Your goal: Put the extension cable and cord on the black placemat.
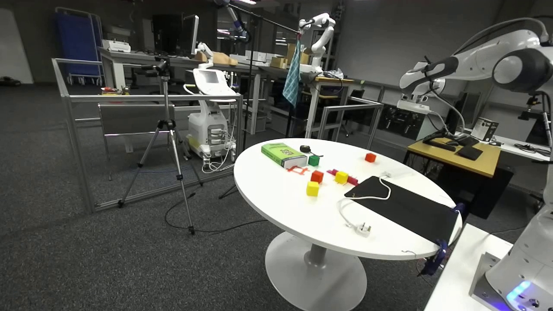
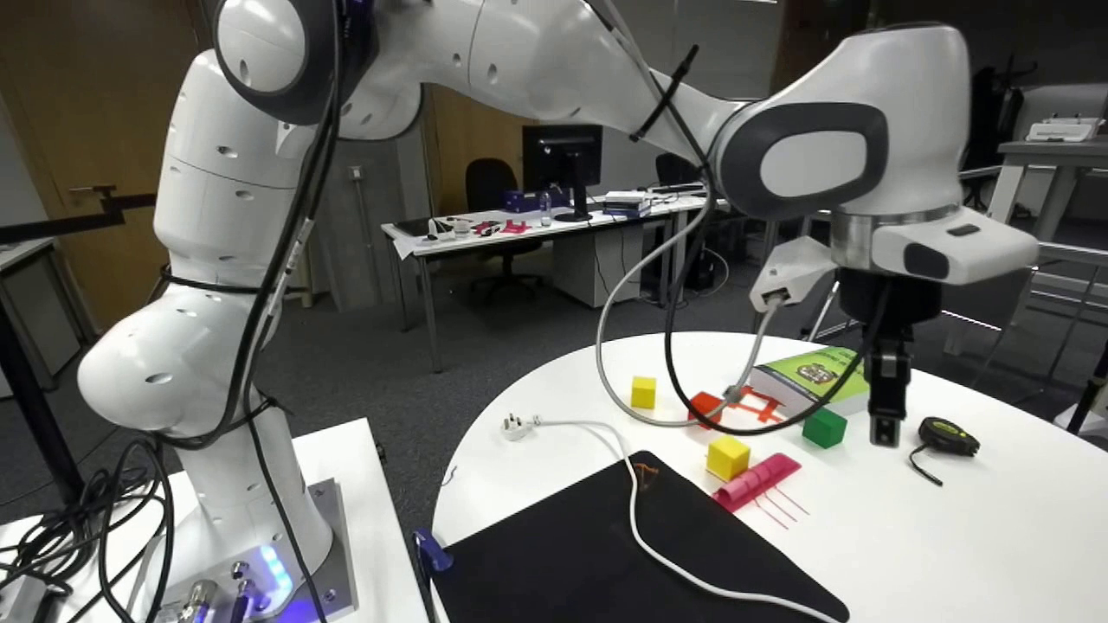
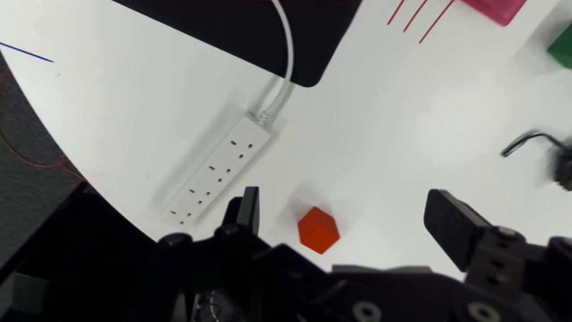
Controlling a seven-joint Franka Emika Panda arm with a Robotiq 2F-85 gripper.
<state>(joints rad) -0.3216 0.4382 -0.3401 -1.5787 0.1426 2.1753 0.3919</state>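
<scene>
The extension cable's white socket bar [image 3: 219, 172] lies flat on the white table, just off the black placemat [image 3: 232, 27]. From it the white cord [image 1: 375, 198] crosses one end of the mat [image 1: 414, 211] and runs off the opposite side to a plug [image 1: 363, 229] on the bare tabletop. In an exterior view the cord [image 2: 636, 519] and plug [image 2: 516, 427] show, but the bar is out of frame. My gripper [image 3: 344, 201] is open above the table, to the right of the bar in the wrist view, holding nothing. Its fingers [image 2: 887, 389] also hang in an exterior view.
A red block [image 3: 318, 230] sits on the table below the jaws. Yellow blocks [image 2: 728, 457], another red block [image 1: 316, 176], a green block [image 2: 824, 427], a green book [image 1: 284, 154], a tape measure [image 2: 948, 436] and a pink piece [image 2: 757, 482] stand around. Blue clamps [image 1: 438, 255] grip the table edge.
</scene>
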